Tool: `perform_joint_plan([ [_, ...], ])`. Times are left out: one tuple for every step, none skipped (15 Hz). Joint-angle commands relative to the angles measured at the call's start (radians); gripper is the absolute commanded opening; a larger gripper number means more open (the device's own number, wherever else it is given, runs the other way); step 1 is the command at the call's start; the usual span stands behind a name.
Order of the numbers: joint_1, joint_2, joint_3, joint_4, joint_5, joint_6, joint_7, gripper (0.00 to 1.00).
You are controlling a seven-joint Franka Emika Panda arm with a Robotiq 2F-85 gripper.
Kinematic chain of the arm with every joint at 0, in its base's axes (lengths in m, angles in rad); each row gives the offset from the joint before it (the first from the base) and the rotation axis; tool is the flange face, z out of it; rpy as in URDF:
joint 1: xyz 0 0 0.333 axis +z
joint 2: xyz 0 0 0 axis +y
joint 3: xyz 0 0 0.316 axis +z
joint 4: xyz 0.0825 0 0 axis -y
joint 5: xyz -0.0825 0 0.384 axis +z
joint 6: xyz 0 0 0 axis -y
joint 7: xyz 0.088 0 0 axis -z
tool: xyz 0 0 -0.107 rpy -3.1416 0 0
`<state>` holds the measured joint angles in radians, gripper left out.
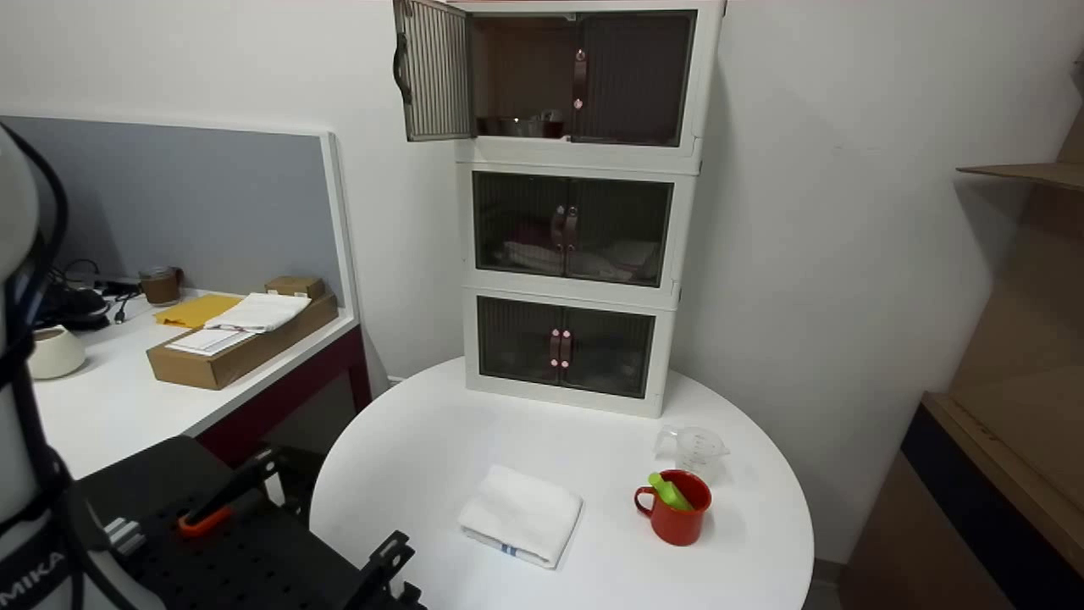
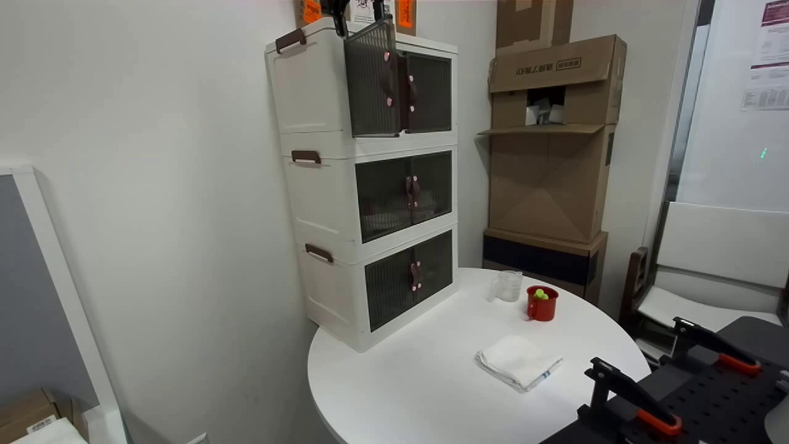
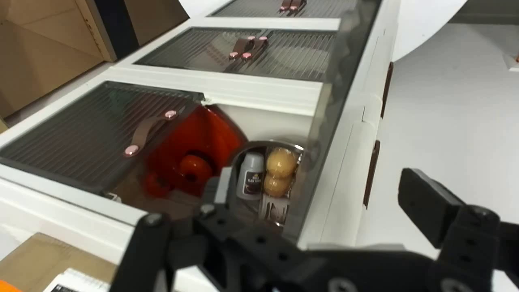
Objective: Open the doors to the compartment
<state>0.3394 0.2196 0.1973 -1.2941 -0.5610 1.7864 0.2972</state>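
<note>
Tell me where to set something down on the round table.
In an exterior view, the table lies bare between the cabinet's bottom tier and the folded towel, and from the towel to the table's left edge. It is crowded where the red mug stands by the clear measuring cup.

Robot arm [image 1: 15, 199], as seen in an exterior view: the housing is formed of rounded white shells, crossed by dark straps [image 1: 30, 510] and accompanied by black cables [image 1: 61, 210]. The capitals "MIKA" [image 1: 32, 579] are printed in pale type on a grey band. Gripper [image 3: 322, 194], wrist view: black bars are pierced by small round holes and set with round screw heads [image 3: 154, 219]. One finger [image 3: 466, 239] is faced with a blocky black pad [image 3: 427, 207]; the other is marked by a light grey strip [image 3: 222, 186].
</note>
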Motion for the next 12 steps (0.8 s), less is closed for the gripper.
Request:
perform_joint_plan([
  [-0.033,-0.082,0.003,-0.009,0.056,0.116,-0.051,1.00],
  [-0.046,-0.111,0.001,-0.022,0.076,0.167,-0.078,1.00],
  [-0.057,-0.133,-0.003,-0.029,0.092,0.209,-0.093,1.00],
  [-0.073,-0.156,-0.012,-0.040,0.110,0.253,-0.118,1.00],
  [-0.093,-0.175,-0.022,-0.053,0.134,0.293,-0.151,1.00],
  [-0.117,-0.188,-0.036,-0.069,0.175,0.335,-0.185,1.00],
  [-0.136,-0.197,-0.049,-0.081,0.212,0.363,-0.211,1.00],
  [-0.161,-0.202,-0.068,-0.104,0.254,0.397,-0.247,1.00],
  [-0.182,-0.209,-0.084,-0.132,0.293,0.429,-0.286,1.00],
  [-0.206,-0.212,-0.102,-0.168,0.353,0.472,-0.345,1.00],
  [-0.225,-0.211,-0.116,-0.196,0.403,0.503,-0.397,1.00],
  [-0.243,-0.212,-0.128,-0.232,0.458,0.544,-0.469,1.00],
])
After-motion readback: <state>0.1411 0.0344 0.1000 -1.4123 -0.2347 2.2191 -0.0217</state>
